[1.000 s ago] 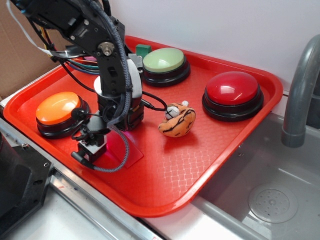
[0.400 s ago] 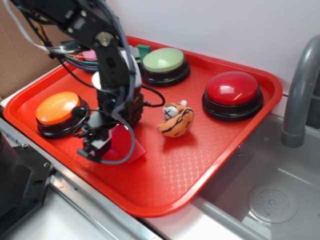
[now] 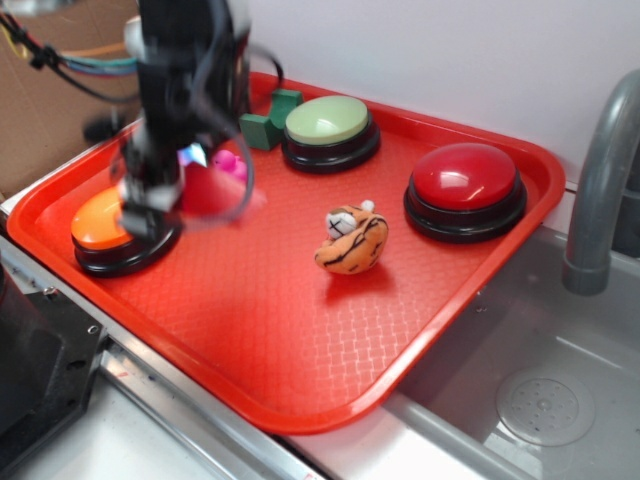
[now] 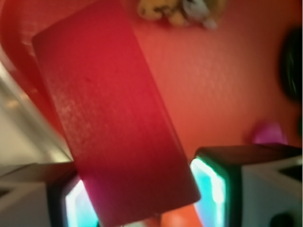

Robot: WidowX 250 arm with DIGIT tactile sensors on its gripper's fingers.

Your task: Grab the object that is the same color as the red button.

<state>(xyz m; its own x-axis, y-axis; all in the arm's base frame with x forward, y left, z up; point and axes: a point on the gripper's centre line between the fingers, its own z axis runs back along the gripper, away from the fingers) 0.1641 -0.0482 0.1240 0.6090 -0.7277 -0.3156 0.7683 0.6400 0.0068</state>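
Since the earlier frame, the gripper (image 4: pixel 142 208) has been raised off the tray (image 3: pixel 330 350) and swung toward the orange button (image 3: pixel 95 225). The red wedge block (image 4: pixel 113 123) is held tilted between its fingers, well apart from the red button (image 3: pixel 465 178). Only the block's lower end appears pinched, so it could be slipped loose by the fast, blurred motion.

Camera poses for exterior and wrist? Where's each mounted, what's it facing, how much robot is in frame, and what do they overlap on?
Exterior: fixed above the tray's front corner, looking down across the red tray toward the wall; shows the blurred arm and gripper.
Wrist: mounted on the gripper, looking past its fingers at the held red wedge block and the tray below.
Shared: the block, the tiger plush and the tray.
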